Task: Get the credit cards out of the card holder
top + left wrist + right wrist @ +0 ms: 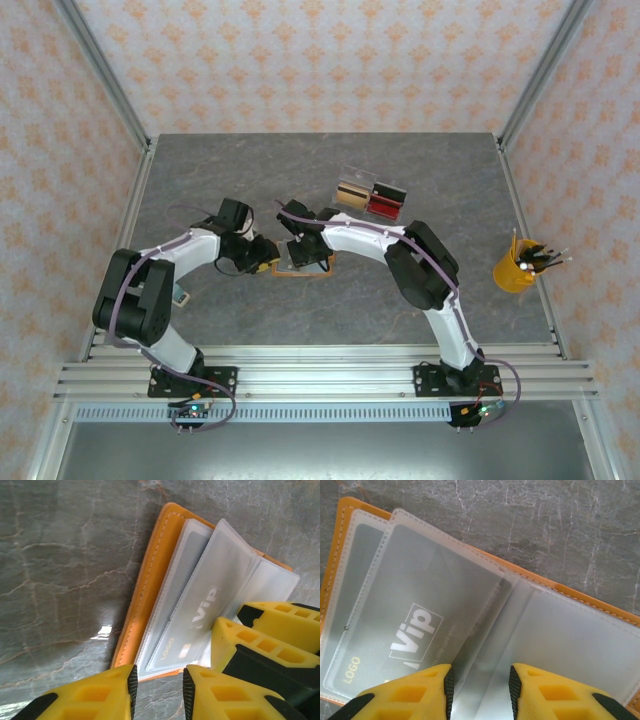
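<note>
The left gripper (159, 690) had its jaws a narrow way apart, with bare table showing between them and nothing pinched, and it hung just off the near edge of the orange wallet (145, 590). The right gripper (481, 690) also had its jaws parted, set over the clear plastic sleeves (560, 645) at the fold of the wallet; the sleeves lay under the gap and no grip on them could be seen. In the left wrist view its yellow fingers (250, 640) came down on the sleeves just beside the left gripper. The wallet lay spread open on the grey table (250, 160), midway between the two arms. The cards were inside the sleeves: one marked VIP and LOGO (420, 615) in a raised leaf, and a second (365, 555) in the leaf under it. Farther back stood a clear case of cards (370, 195), and well off to the right a yellow cup of pens (516, 268).
</note>
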